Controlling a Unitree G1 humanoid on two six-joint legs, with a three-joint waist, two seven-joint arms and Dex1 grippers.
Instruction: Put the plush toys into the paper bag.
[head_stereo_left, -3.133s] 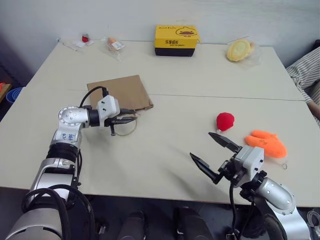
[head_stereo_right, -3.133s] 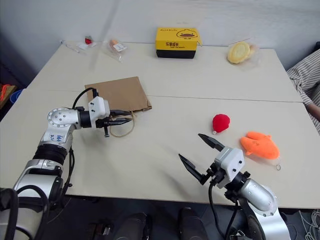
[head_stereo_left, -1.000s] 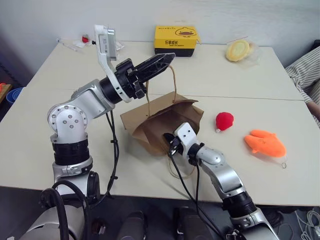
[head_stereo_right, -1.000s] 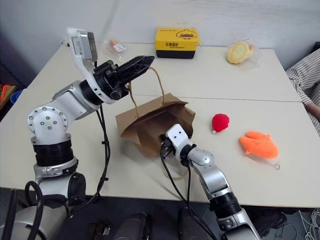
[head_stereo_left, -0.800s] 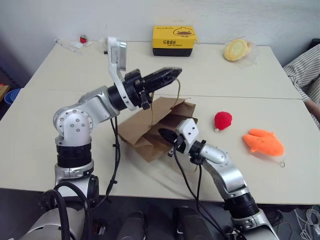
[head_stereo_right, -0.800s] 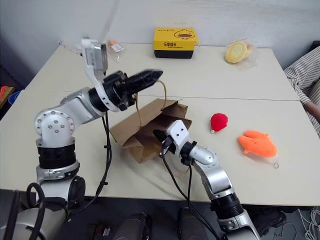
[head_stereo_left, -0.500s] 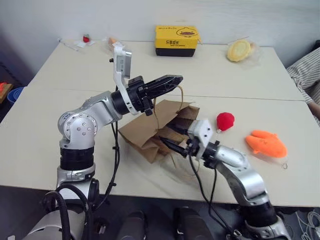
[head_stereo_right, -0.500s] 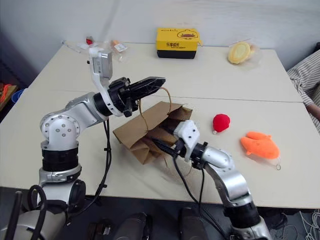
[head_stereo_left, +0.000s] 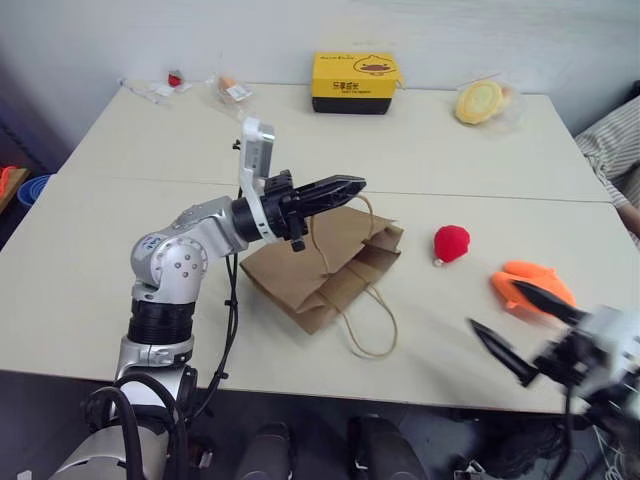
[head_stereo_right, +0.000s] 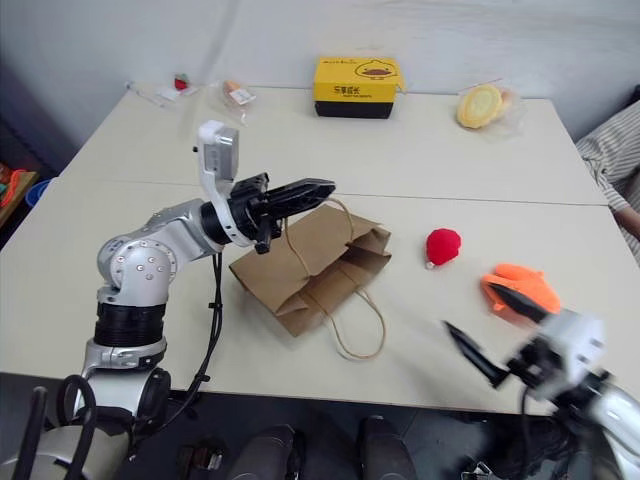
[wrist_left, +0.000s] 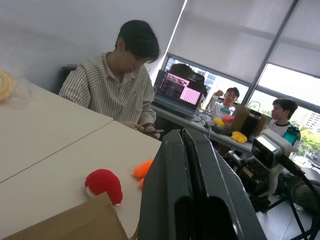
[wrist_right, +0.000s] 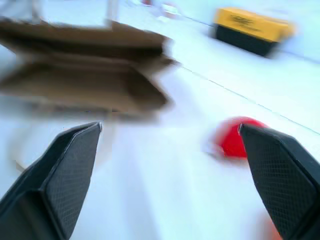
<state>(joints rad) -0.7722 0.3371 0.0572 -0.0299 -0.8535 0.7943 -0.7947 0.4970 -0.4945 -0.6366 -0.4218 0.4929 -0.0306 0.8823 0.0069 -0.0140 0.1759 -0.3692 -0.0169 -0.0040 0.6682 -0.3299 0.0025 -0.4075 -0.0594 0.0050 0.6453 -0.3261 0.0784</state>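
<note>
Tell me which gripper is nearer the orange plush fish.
Right. The right gripper, jaws open, sits at the table's near edge right beside the orange plush fish. The left gripper is across the table, shut on a paper bag handle.

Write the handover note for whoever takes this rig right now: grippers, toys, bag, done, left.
Left gripper: shut on one cord handle, holding it above the paper bag, whose mouth faces the toys.
Right gripper: open, holding nothing, at the near table edge beside the orange fish toy.
Red ball toy: on the table, apart from the bag, between it and the fish toy.
Second handle: lying loose on the table.
Done: bag mouth lifted.
Left: both toys to go into the bag.
</note>
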